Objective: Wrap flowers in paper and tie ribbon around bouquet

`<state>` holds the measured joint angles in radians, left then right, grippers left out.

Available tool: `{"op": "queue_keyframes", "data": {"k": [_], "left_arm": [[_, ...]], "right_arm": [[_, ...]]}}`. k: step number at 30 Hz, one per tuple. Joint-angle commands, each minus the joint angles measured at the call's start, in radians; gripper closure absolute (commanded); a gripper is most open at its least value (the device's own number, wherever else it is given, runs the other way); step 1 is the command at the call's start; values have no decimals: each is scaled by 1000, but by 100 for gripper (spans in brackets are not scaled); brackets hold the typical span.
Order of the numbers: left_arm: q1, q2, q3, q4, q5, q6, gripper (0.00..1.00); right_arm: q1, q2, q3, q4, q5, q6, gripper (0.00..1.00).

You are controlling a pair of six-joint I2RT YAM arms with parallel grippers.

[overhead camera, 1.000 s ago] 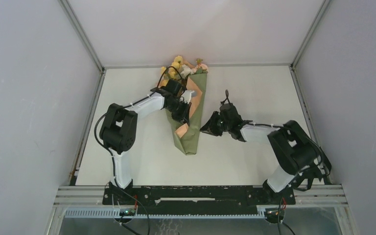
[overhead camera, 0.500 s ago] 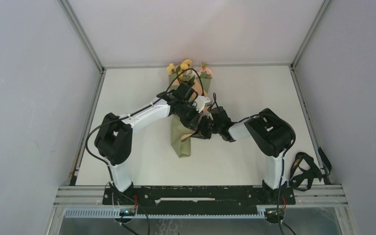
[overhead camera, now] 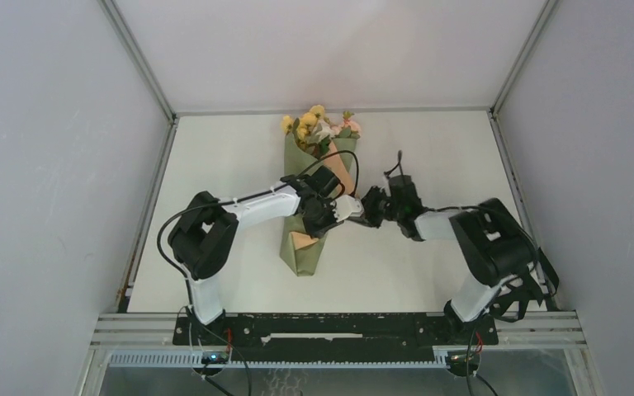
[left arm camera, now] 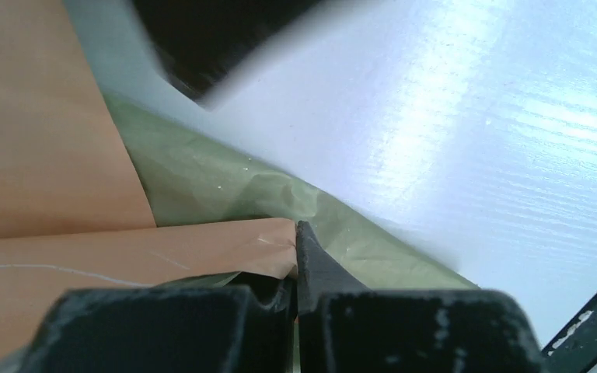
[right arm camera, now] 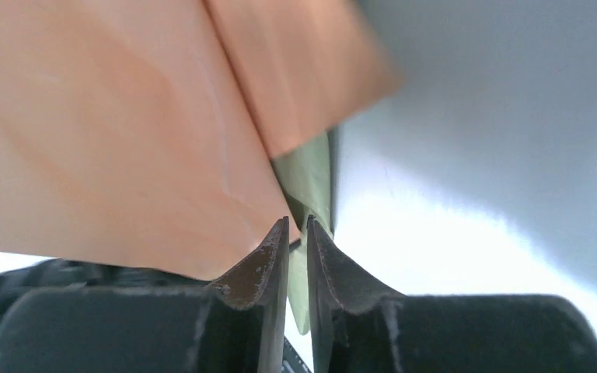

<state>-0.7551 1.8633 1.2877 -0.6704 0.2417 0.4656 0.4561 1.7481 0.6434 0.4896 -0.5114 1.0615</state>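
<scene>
Bouquet (overhead camera: 300, 252) lies centre of worktop (overhead camera: 429, 148), narrow end near. Paper (left arm camera: 225, 183) cone holds flowers (overhead camera: 318, 125); blooms out wide far end. Left end effector (left arm camera: 295, 260) clenched at peach paper edge. Right end effector (right arm camera: 296, 233) nearly closed, green edge in slit; grip cannot tell. Both meet at cone's middle, right side.

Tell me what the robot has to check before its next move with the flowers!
1. Left gripper holding the paper: ok, shut on a peach flap's edge.
2. Right gripper holding: cannot tell; a paper edge sits in the narrow gap between its fingers.
3. Flowers poking out the wide end: ok.
4. Paper wrapped closed: not ok, the peach inside shows.
5. Ribbon tied on: not ok, it lies by the right arm's base.
</scene>
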Motion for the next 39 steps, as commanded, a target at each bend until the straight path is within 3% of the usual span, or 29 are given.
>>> {"op": "queue_keyframes", "data": {"k": [1, 5, 10, 11, 13, 17, 27, 30, 33, 37, 39], "left_arm": [[-22, -10, -15, 19, -60, 70, 100], [-26, -8, -9, 14, -59, 81, 100], [-27, -4, -5, 8, -62, 83, 100], [-28, -5, -4, 7, -62, 82, 100], [-30, -4, -4, 7, -65, 84, 100], [-32, -1, -1, 3, -68, 84, 100], [-33, -1, -1, 3, -74, 79, 100], [-32, -1, 1, 2, -74, 77, 100], [-33, 2, 5, -3, -72, 78, 100], [-33, 6, 10, -8, -70, 78, 100], [-33, 5, 10, -8, -70, 75, 100]], "right_arm": [[-141, -193, 77, -277, 28, -271, 77], [-224, -280, 298, -564, 67, -516, 69], [-203, -166, 650, -799, 6, -676, 40], [-192, -127, 719, -847, -3, -694, 31], [-168, -47, 856, -957, -17, -724, 3], [-86, 57, 1032, -1113, 0, -811, 0], [19, 158, 1118, -1180, 10, -850, 0], [32, 185, 1121, -1189, 28, -852, 4], [27, 203, 1131, -1217, 20, -870, 15], [-7, 203, 1112, -1216, -19, -871, 70], [-30, 188, 1081, -1182, -46, -858, 86]]}}
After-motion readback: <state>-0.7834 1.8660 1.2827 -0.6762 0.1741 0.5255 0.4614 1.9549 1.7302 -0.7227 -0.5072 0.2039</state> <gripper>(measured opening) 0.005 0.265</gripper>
